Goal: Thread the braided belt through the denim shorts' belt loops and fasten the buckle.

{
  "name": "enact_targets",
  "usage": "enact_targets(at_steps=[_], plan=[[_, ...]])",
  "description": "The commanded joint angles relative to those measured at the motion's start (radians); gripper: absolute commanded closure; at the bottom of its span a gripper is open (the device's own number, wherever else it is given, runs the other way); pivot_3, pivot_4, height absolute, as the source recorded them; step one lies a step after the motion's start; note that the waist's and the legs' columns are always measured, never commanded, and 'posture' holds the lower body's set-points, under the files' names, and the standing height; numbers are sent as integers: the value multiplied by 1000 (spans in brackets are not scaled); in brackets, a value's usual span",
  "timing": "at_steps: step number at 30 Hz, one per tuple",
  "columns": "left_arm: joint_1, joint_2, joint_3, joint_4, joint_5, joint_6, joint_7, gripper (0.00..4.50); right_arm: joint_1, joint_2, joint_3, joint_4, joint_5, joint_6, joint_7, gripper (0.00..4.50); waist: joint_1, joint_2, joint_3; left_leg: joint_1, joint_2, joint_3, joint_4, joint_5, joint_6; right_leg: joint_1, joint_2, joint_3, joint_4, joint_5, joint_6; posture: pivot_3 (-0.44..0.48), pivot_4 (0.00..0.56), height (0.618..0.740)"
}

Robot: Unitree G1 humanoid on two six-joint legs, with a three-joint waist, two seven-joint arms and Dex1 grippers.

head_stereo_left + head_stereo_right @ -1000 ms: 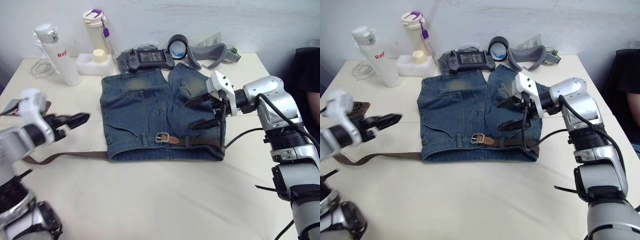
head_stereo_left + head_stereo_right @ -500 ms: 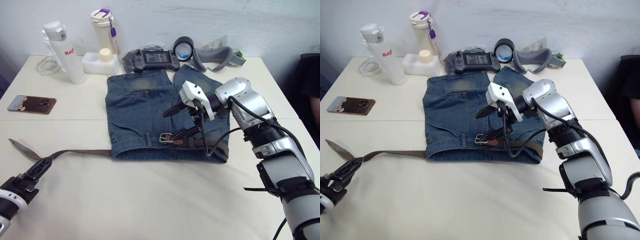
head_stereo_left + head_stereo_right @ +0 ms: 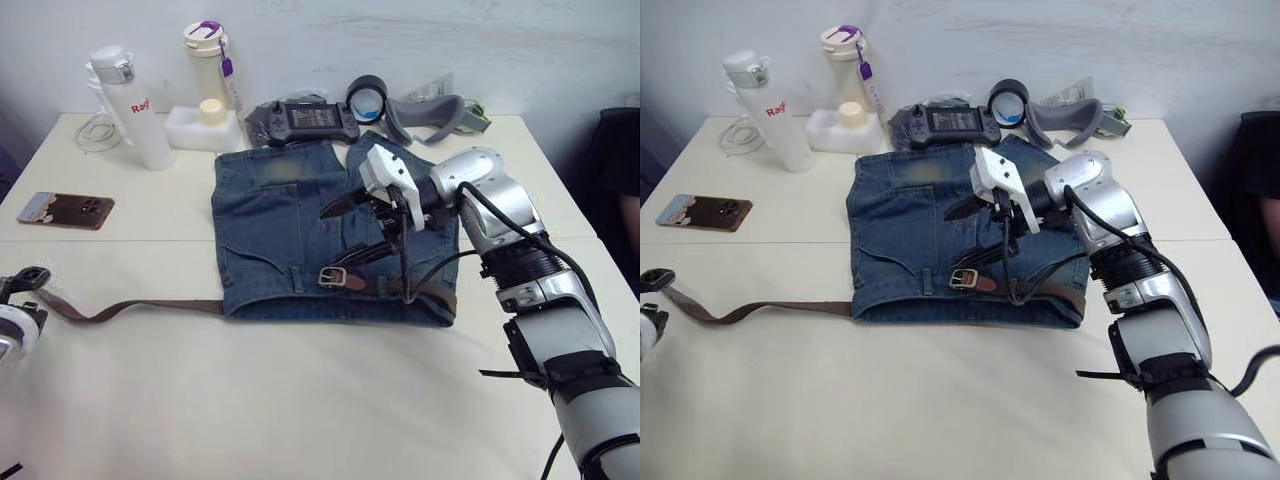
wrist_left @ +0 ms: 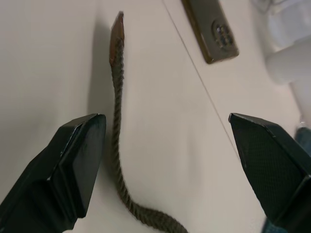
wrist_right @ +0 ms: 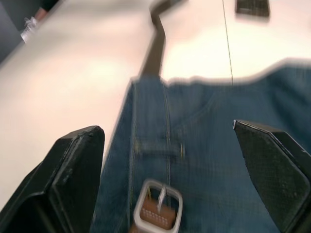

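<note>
Two grippers in play over a white table (image 3: 300, 400). Biggest on it: denim shorts (image 3: 280, 225), flat at centre, waistband along the near edge, legs toward the far side. Braided belt (image 3: 140, 310) threaded along that waistband, running out past the left edge of the shorts and trailing far left across the table, tan tip (image 4: 116, 36) lying flat near the left edge. Buckle (image 3: 333, 277) sitting on the waistband near the middle, silver frame with prong, brown strap through it; one belt loop (image 5: 158, 145) just left of it, crossing the waistband.

Right gripper (image 3: 362, 228) hovering above the shorts, just beyond the buckle, fingers spread wide, holding nothing. Left gripper (image 4: 170, 160) low at the far-left near edge of the table, fingers wide apart too, straddling the loose belt without pinching it.

Along the far edge, left to right: white flask (image 3: 128, 108), white lidded tub (image 3: 195, 124), tall bottle with purple cap (image 3: 207, 55), dark handheld game controller (image 3: 303, 118), roll of black tape (image 3: 365, 98), grey padded band (image 3: 430, 108). Brown phone (image 3: 66, 209) lying flat on the left, beyond the belt's tip. Coil of white cable (image 3: 95, 130) behind the flask.
</note>
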State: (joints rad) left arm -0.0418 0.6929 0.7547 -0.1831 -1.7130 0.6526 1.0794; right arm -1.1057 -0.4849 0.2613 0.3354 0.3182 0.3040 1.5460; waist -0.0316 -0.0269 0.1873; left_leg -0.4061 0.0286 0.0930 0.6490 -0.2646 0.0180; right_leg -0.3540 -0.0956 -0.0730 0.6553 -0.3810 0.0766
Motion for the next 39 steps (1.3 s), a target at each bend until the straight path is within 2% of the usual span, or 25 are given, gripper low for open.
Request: enact_targets(at_steps=[1,7,8,12,16,18,23,26,28,30,31,33,36,39], plan=[[-46,37,-42,90,72,11,3,81,11,-15,-52,-92,41,-17,14,0,-3,0,0,0,0,1,0,0,0,0,0,0,0,0,0,0,150,731],[-128,38,-99,214,178,45,0,81,14,-25,-64,-106,23,-14,-39,0,3,0,0,0,0,1,0,0,0,-1,0,0,1,0,0,0,150,731],[-150,33,-110,223,196,48,7,616,14,-28,-66,-106,17,-19,-49,0,3,0,0,0,0,1,1,0,0,-1,0,0,1,0,0,0,150,731],[-202,28,-141,222,274,65,-29,2061,10,-36,-72,-102,8,-28,-77,0,4,-1,0,0,0,1,0,1,-1,-1,0,0,1,0,0,0,150,731],[-207,64,-172,223,349,126,-151,3828,8,-43,-76,-99,-1,-29,-105,0,3,-1,0,0,0,1,0,1,-1,-2,0,0,2,0,0,0,150,731],[-214,87,-198,219,423,128,-239,4449,11,-50,-77,-101,-7,-32,-116,0,3,-1,0,0,0,1,0,1,-1,-2,0,0,2,0,0,0,150,731],[-306,158,-414,102,676,48,-681,4449,18,-70,-99,-119,-3,-27,-156,0,8,-1,0,-1,0,2,-1,2,-3,-4,0,0,2,0,0,0,150,731],[-386,192,-602,-4,805,3,-1008,4449,48,-63,-113,-169,-24,-73,-209,0,16,-1,0,-2,-1,3,-1,2,-3,-4,0,0,1,0,0,0,150,731],[-424,221,-710,-49,897,-15,-1171,4449,59,-49,-117,-185,-51,-136,-257,0,15,-1,0,-2,-1,4,-2,2,-4,-4,0,0,0,0,0,0,150,731],[-455,299,-877,-93,1095,-94,-1347,4449,69,-24,-127,-212,-53,-157,-311,0,3,-1,1,-2,-1,5,-3,2,-4,-5,1,1,1,0,0,0,150,731],[-473,335,-955,-86,1228,-162,-1401,4449,81,-21,-117,-228,-80,-202,-333,0,-2,0,1,-2,0,7,-3,2,-4,-6,2,2,0,0,0,0,150,731],[-506,345,-1034,-42,1382,-274,-1479,4449,115,-24,-86,-252,-140,-282,-364,0,-6,0,2,-1,1,12,-6,2,-5,-9,4,6,1,0,0,0,150,731],[-558,280,-1070,41,1461,-383,-1595,4449,172,-24,-40,-268,-235,-399,-415,0,2,0,2,-2,4,17,-8,3,-6,-16,5,9,4,0,0,0,150,731],[-590,216,-1057,96,1494,-451,-1676,4449,196,-30,-11,-264,-311,-481,-454,0,3,0,2,-5,3,20,-5,4,-4,-21,3,11,5,0,0,0,150,731]])
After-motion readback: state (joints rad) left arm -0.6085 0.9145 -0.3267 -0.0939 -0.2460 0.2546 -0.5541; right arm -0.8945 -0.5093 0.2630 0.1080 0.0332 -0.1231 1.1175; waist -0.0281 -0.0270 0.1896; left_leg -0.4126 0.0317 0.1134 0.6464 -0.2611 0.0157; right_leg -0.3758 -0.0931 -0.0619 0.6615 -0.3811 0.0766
